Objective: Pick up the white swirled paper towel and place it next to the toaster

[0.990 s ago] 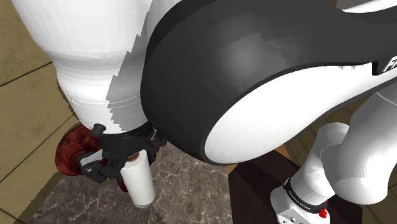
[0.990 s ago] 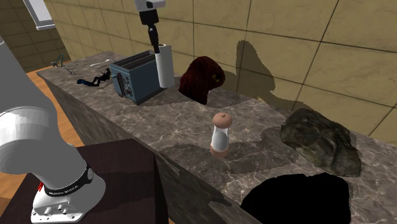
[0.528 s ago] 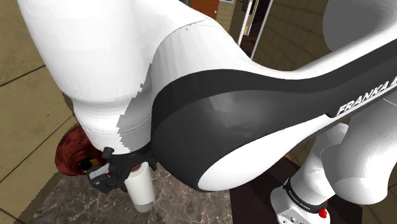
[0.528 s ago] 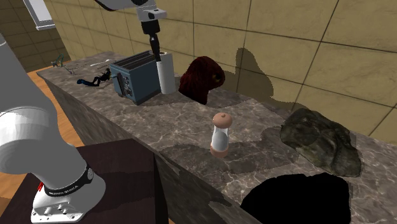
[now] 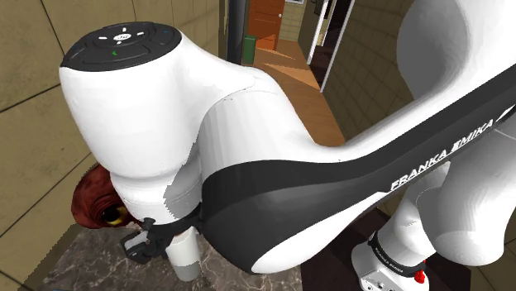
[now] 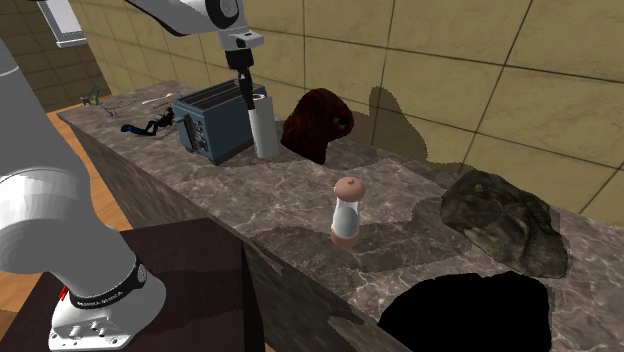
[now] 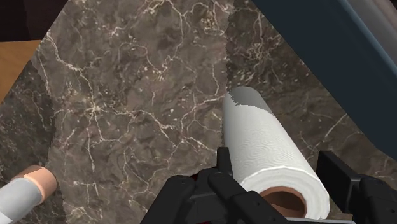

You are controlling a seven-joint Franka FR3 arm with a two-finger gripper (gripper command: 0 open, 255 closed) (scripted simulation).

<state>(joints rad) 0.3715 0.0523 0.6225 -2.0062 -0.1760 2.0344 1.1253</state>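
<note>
Dark veined marble makes up the counter (image 6: 300,190), which runs beneath a tan tiled wall, and the work is at its far end in the second exterior view. The gripper (image 6: 246,90) hangs nose-down there, its fingers (image 7: 222,167) pinching the upper end of the white paper towel roll (image 6: 262,128), one on each flank, with the brown core opening up toward the palm. The roll hangs straight below the fingertips, upright. Its lower end is at or just above the marble, but I cannot tell whether it touches. Just outside one finger stands the toaster (image 6: 215,122), whose blue side wall (image 7: 331,38) runs close beside the roll. Beyond the other finger, a little further off, sits a dark reddish-brown lump (image 6: 318,122), and a small shaker with a pinkish cap (image 6: 347,210) stands well apart from both fingers. The step in hand looks like the set-down, with the spot beside the toaster already reached. To do it well, the hand should probably come straight down without tilting until the roll's base seats flat. The fingers should then part only slightly, since the toaster-side finger has little room. A straight upward withdrawal would avoid dragging the light, tall roll over or nudging it into the toaster.
</note>
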